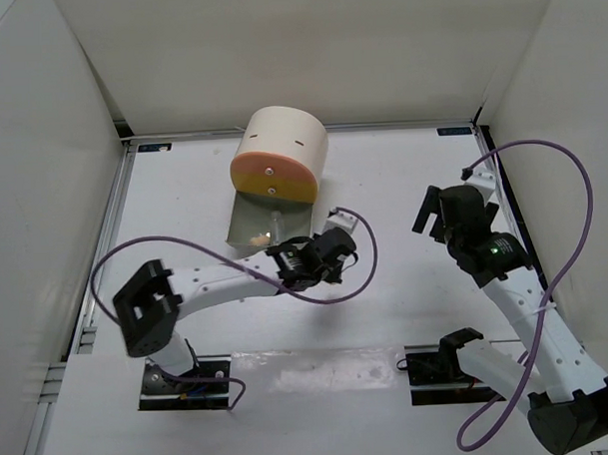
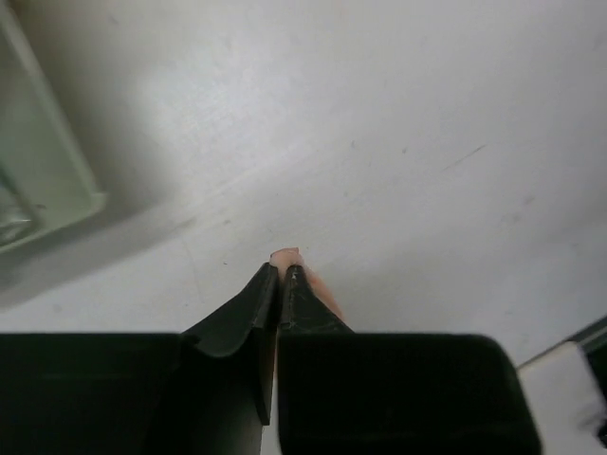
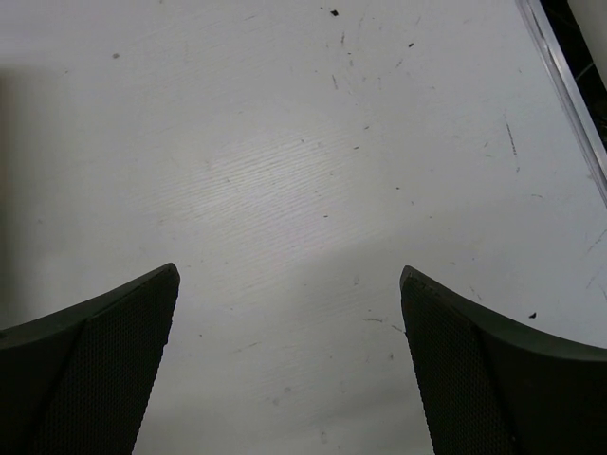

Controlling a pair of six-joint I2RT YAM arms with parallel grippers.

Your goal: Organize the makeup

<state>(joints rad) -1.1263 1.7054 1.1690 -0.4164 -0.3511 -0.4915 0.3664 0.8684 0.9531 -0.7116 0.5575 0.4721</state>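
Peach makeup between left pincer tips

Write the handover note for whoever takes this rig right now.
Left gripper: shut on a thin peach item, by the open drawer.
Right gripper: open, empty, over the table.
The drawer is pulled out of the cream cylinder box; something pale lies inside, unclear what.
Done: peach item gripped.
Left: put it in the drawer, probably; no other makeup in view outside it.

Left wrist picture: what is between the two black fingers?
A small peach thing, pinched between the shut fingers; the left wrist view shows it.
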